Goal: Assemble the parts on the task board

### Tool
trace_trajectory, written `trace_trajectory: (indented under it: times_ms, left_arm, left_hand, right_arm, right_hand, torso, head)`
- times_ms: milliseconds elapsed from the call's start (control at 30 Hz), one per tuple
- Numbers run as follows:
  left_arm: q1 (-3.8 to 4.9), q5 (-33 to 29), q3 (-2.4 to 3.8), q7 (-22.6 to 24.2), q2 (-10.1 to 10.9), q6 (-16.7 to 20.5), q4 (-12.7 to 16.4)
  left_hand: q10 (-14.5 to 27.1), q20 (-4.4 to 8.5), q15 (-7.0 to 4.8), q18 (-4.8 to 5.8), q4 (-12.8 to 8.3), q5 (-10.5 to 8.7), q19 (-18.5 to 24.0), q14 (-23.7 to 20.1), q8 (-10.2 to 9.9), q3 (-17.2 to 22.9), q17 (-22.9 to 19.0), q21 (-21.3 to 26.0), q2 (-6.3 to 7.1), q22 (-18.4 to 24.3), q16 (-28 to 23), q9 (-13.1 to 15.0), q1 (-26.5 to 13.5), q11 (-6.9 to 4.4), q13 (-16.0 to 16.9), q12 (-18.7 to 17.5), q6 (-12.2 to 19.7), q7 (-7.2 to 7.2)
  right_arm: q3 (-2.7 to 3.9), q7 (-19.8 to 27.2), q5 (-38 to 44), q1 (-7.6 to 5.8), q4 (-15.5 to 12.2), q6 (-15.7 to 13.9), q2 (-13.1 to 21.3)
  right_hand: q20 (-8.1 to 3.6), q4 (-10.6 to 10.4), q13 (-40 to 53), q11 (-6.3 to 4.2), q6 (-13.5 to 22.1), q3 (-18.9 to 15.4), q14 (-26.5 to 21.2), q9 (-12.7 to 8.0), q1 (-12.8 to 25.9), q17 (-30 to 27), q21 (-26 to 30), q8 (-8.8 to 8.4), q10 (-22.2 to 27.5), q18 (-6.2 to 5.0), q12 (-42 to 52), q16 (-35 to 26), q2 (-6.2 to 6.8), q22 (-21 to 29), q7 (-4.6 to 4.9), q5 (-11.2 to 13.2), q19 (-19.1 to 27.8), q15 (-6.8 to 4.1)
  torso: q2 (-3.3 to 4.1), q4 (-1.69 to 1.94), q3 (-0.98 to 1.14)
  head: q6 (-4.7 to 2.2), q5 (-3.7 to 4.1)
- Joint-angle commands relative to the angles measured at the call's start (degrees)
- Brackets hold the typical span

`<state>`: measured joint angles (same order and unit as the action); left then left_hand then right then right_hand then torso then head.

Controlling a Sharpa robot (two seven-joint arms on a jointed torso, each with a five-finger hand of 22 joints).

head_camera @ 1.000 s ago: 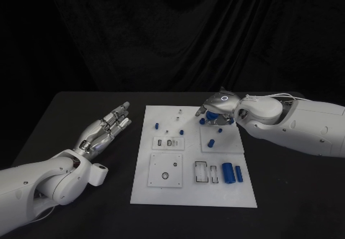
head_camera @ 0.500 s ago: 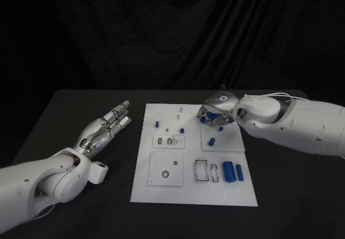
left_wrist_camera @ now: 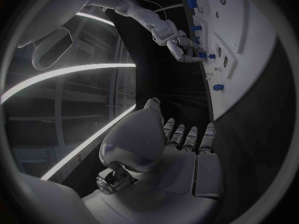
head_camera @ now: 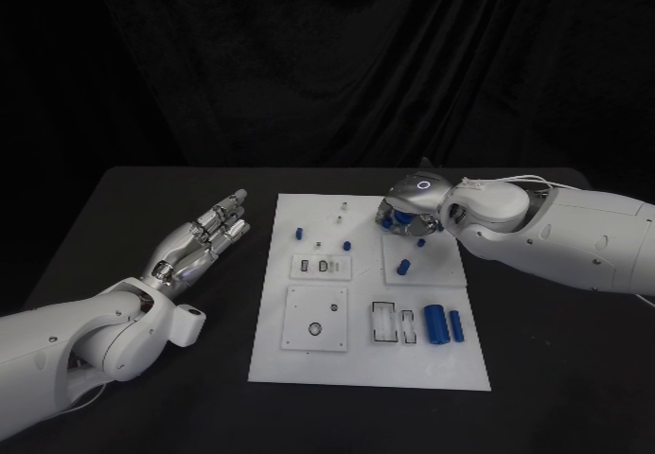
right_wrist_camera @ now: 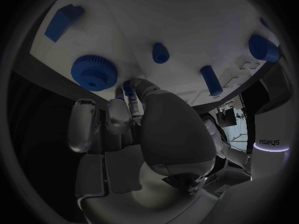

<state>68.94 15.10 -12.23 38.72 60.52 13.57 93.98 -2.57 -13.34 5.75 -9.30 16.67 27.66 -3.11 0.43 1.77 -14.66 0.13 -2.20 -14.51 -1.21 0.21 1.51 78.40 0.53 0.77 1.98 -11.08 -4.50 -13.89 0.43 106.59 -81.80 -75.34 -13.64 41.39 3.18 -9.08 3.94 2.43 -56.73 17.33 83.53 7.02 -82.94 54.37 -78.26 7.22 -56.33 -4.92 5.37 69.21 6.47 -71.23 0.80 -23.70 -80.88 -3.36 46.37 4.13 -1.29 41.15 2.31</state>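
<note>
The white task board (head_camera: 308, 364) lies in the middle of the black table. My right hand (head_camera: 414, 203) hovers over its far right corner, just beside a blue gear (right_wrist_camera: 94, 72) that lies on the board. Its thumb and a fingertip are curled together on a small blue part (right_wrist_camera: 127, 88). Close by are a blue block (right_wrist_camera: 62, 22) and two upright blue pegs (right_wrist_camera: 160, 52) (right_wrist_camera: 211, 79). Two blue cylinders (head_camera: 434, 326) lie near the board's near right corner. My left hand (head_camera: 204, 241) hovers over the table left of the board, fingers stretched out and holding nothing.
More small blue pegs (head_camera: 346, 246) (head_camera: 298, 231) stand in the board's far half. White inset plates with slots (head_camera: 315, 322) (head_camera: 321, 269) sit on its left half. Bare black table (head_camera: 546, 359) surrounds the board. The left wrist view shows my right hand (left_wrist_camera: 184, 47) at the board's edge (left_wrist_camera: 212, 99).
My right hand's fingers, spread over the gear a second ago, have curled in, and the hand has sunk slightly toward the board. The left hand has not moved.
</note>
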Motion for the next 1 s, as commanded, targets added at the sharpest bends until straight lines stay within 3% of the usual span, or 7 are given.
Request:
trace_trajectory:
  times_ms: [33,167,200,300,600,1000]
  left_arm:
    - [0.14,0.53,0.03,8.6,-0.16,-0.94,-0.13]
    - [0.14,0.53,0.03,8.47,-0.29,-1.05,-0.33]
    - [0.14,0.53,0.03,8.42,-0.34,-1.09,-0.37]
    - [0.14,0.53,0.03,8.29,-0.45,-1.24,-0.48]
    - [0.14,0.53,0.03,7.94,-0.51,-1.55,-0.76]
    - [0.14,0.53,0.02,7.66,-0.33,-1.51,-0.85]
  left_hand:
    - [0.14,-0.46,0.52,-1.09,-0.09,0.45,0.1,0.09,-0.3,0.4,0.04,-0.32,0.1,-0.06,-0.03,-0.04,0.55,0.49,0.07,0.15,0.42,-0.09]
    - [0.15,-0.51,0.56,-1.09,-0.1,0.55,0.09,0.09,-0.3,0.43,0.04,-0.33,0.1,-0.06,-0.03,-0.04,0.6,0.51,0.07,0.15,0.44,-0.07]
    - [0.15,-0.51,0.56,-1.09,-0.1,0.55,0.09,0.09,-0.3,0.43,0.04,-0.33,0.1,-0.06,-0.03,-0.04,0.6,0.51,0.07,0.15,0.44,-0.07]
    - [0.16,-0.56,0.61,-1.08,-0.11,0.69,0.08,0.09,-0.31,0.47,0.04,-0.34,0.08,-0.06,-0.03,-0.05,0.67,0.55,0.06,0.14,0.5,-0.05]
    - [0.17,-0.74,0.76,-1.08,-0.12,0.91,0.01,0.11,-0.28,0.59,0.05,-0.4,0.04,-0.08,-0.02,-0.02,0.85,0.69,0.06,0.15,0.35,0.14]
    - [0.16,-0.83,0.85,-1.08,-0.14,1.03,-0.02,0.13,-0.27,0.65,0.05,-0.43,0.02,-0.09,-0.02,-0.02,0.95,0.77,0.07,0.16,0.37,0.29]
  right_arm:
    - [-0.29,0.47,0.24,0.55,0.58,-1.22,-0.05]
    - [-0.28,1.89,0.24,0.58,1.12,-3.97,-0.31]
    - [-0.28,2.34,0.24,0.58,1.26,-4.78,-0.39]
    - [-0.28,3.1,0.24,0.59,1.47,-6.14,-0.61]
    - [-0.27,2.88,0.24,0.08,0.88,-6.94,-0.64]
    - [-0.24,0.64,-0.7,-3.61,-1.69,-6.19,-0.67]
  right_hand:
    - [-0.26,0.21,0.15,-0.22,-1.18,1.28,-0.34,0.64,-0.45,0.13,0.12,0.51,-2.47,0.51,0.02,-0.19,-0.5,-0.27,0.13,0.22,0.41,-0.15]
    - [-0.54,0.47,0.28,-0.83,-3.14,2.22,-0.28,1.74,-0.67,0.35,-0.02,1.5,-5.3,0.55,0.49,-0.08,-0.62,-0.65,0.47,0.28,0.32,-0.5]
    - [-1.05,0.77,0.68,-2.03,-5.52,2.34,-0.3,2.99,-0.7,0.31,0.0,2.88,-8.9,0.53,1.68,-0.15,-0.68,-0.75,1.12,0.39,0.36,-1.22]
    - [-1.63,0.77,0.67,-2.78,-6.22,2.32,-0.29,3.94,-0.41,0.32,0.03,3.37,-10.57,0.54,1.83,-0.21,-0.63,-0.87,1.1,0.4,0.37,-1.75]
    - [-1.91,0.65,0.56,-2.77,-7.03,1.9,-0.36,5.33,0.29,0.07,0.1,4.01,-12.29,0.58,1.65,-0.5,-0.17,-1.05,1.32,0.46,0.38,-1.86]
    - [-1.93,0.25,0.42,-2.78,-7.08,1.52,-0.34,5.93,0.99,0.09,0.06,4.13,-12.54,0.63,1.25,-0.54,0.15,-1.26,1.24,0.46,0.3,-1.86]
  torso:
    - [0.15,0.07,-0.05]
    - [0.19,-0.01,-0.01]
    - [0.19,-0.05,-0.01]
    - [0.23,-0.04,0.01]
    - [0.23,-0.11,0.02]
    - [0.33,-0.03,-0.07]
  head:
    - [-0.1,0.01]
    - [-0.08,-0.05]
    - [-0.07,-0.09]
    - [-0.07,-0.23]
    - [-0.18,-0.99]
    - [-0.06,-1.2]
